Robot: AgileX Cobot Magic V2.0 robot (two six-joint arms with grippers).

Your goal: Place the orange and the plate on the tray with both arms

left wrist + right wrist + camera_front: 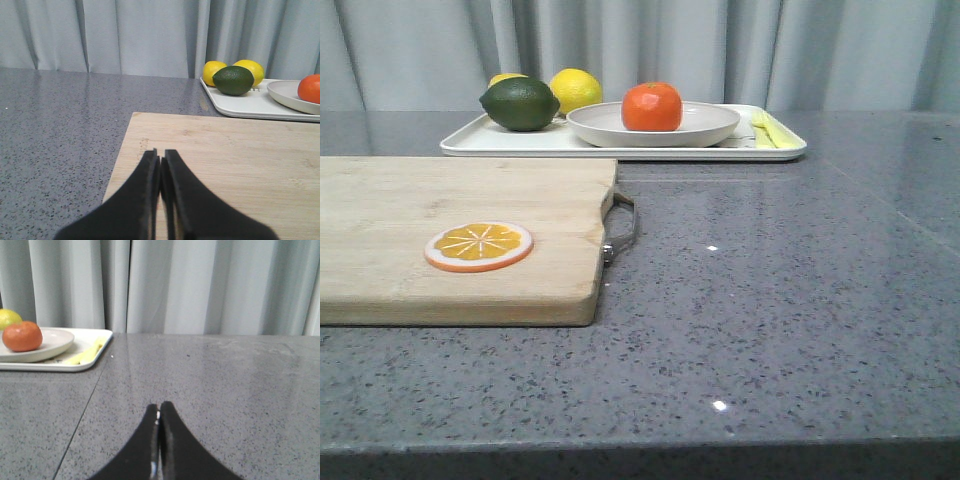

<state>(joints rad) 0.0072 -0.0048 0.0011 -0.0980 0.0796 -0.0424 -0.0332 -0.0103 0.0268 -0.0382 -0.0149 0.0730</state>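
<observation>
whole round bright-orange fruit (651,107) sits inside the wide shallow off-white plate (710,126), and the plate sits on the flat rectangular white tray (480,137) at the far side of the speckled grey stone counter (770,320). judged from this layout, both placements look done; the task reads as at or near its end.

also on the tray: dark green avocado-like fruit (520,104) and yellow lemons (576,89) at its left end, a pale yellow-green utensil (767,129) at its right end. pale wooden cutting board (380,230) with a metal handle lies nearer, carrying a flat orange slice (479,246).

left gripper (160,156): fingers pressed together, nothing between them, hovering over the board, well apart from the tray. right gripper (158,408): fingers pressed together, holding nothing, over bare counter, tray off to one side.

next move, as a judgement: nothing left to grasp; at most, keep both arms clear of the tray and board.
</observation>
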